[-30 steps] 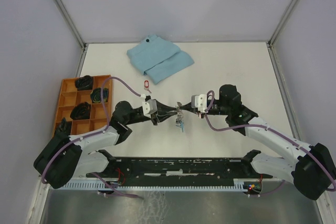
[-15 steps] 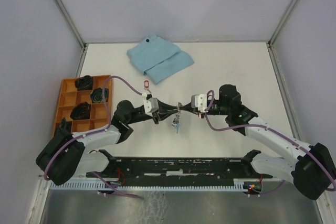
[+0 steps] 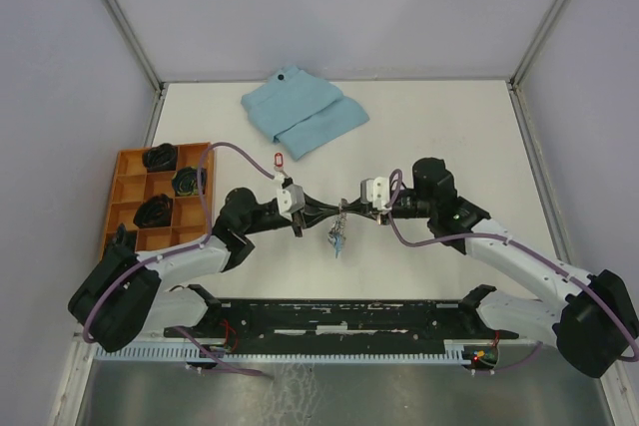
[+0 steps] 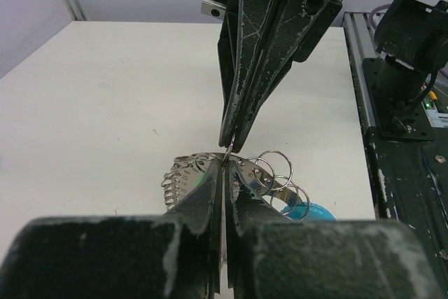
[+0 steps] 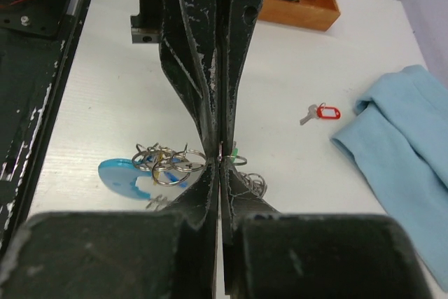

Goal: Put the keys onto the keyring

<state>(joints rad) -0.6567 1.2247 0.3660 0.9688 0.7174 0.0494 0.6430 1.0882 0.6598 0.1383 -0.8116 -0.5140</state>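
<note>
The left gripper and the right gripper meet tip to tip, both closed on a thin ring at the top of the keyring. From that pinch the bunch of links trails toward the near edge, its long axis across the line of the two grippers, with the light-blue strap at its low end. Whether it touches the table is unclear.

Both arms bend inward from the outer corners, forearms low and nearly level, fingers pointing straight at each other.

A red-tagged key lies apart on the white table, near a folded blue cloth. An orange tray sits at the left. Pale walls surround the table.
</note>
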